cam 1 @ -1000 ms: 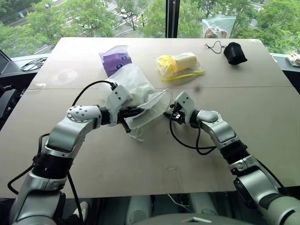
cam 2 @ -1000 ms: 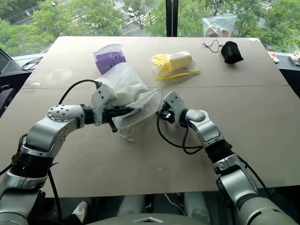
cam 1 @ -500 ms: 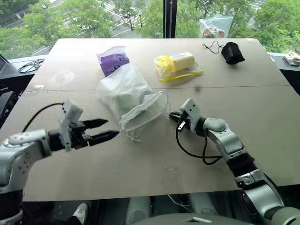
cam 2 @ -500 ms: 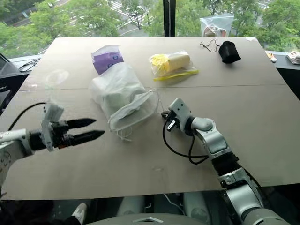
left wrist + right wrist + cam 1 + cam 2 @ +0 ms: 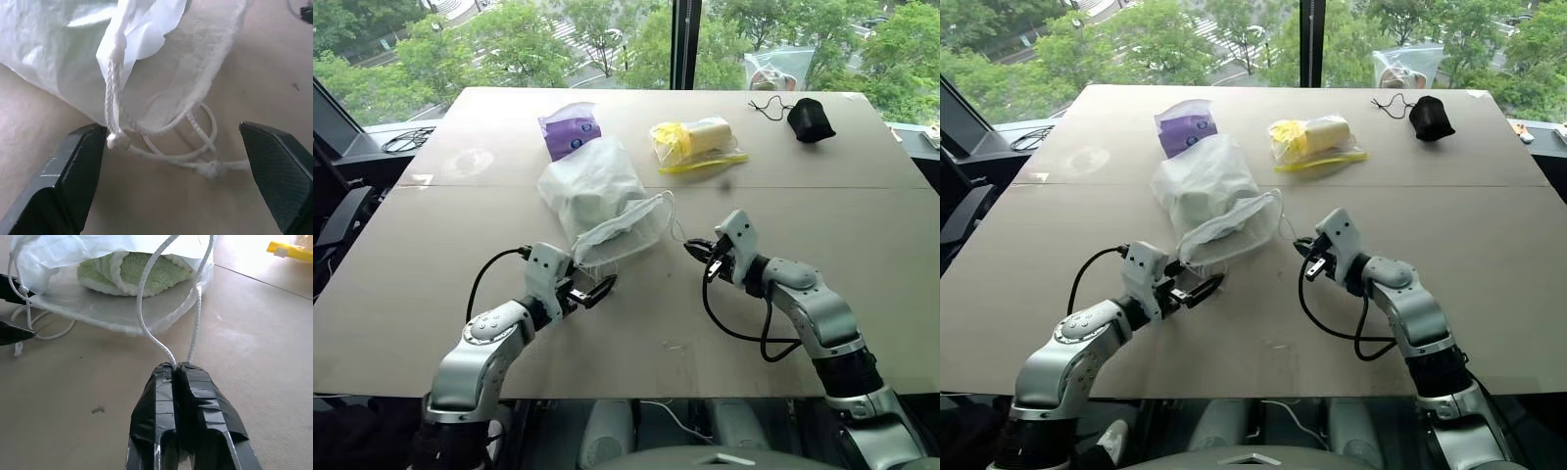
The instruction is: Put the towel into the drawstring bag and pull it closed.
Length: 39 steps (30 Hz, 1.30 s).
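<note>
Tan table by windows. Head view: bag just ahead of both grippers, towel inside. Left wrist: my left gripper gapes around its cord loops, ready to pinch. Right wrist: my right gripper clenches the cord for pulling.

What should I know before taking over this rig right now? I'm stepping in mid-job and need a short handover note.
Right gripper: shut on the drawstring cord loop at the drawstring bag's right side.
Left gripper: open, low over the table, its fingers either side of the knotted cord ends at the bag's left side, not gripping.
The drawstring bag lies on the table, mouth open toward the robot.
Done: the green towel is inside the bag.
Left: close the left gripper on its cord, then pull both cords apart to close the mouth.
</note>
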Each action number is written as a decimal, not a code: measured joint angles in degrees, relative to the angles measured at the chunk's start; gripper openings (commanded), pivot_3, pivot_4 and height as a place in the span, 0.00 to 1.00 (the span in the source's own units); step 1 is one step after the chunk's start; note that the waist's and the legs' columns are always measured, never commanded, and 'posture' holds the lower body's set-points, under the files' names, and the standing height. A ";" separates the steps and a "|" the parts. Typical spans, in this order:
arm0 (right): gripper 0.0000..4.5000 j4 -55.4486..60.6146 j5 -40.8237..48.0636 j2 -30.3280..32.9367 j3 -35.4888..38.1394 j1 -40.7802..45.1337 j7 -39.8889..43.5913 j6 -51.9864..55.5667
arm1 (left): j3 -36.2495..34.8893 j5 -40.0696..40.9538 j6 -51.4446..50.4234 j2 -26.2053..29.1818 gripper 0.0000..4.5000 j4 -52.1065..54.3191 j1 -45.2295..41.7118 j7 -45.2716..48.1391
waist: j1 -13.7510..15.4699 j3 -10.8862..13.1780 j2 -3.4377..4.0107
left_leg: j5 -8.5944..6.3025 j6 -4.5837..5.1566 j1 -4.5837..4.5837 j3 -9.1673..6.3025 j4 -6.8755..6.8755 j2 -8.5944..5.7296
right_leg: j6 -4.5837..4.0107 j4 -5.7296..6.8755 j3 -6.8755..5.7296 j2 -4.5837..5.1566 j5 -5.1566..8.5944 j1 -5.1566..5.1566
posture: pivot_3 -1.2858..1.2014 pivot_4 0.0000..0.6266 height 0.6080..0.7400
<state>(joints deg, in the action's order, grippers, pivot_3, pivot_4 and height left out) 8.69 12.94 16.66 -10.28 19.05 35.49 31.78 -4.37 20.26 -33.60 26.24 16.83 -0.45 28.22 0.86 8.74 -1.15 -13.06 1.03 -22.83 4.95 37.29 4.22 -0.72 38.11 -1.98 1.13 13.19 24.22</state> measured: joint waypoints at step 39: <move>0.00 -18.24 -12.02 21.83 26.79 30.44 -36.47 -13.75 | -14.13 -13.80 10.11 10.90 0.00 -30.51 -41.28 -21.51 | -1.37 0.17 -0.20 | 0.03 -0.08 -1.84 0.95 0.03 -0.05 | 0.39 -0.07 0.14 0.00 -0.04 1.70 | 0.52 0.24 1.00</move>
<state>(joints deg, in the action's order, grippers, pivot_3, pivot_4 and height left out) -9.55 0.92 38.49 16.51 49.50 -0.99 18.02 -18.50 6.46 -23.50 37.15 -13.68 -41.73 6.71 -0.51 8.91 -1.35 -13.03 0.95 -24.67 5.91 37.32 4.17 -0.32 38.05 -1.84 1.13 13.15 25.92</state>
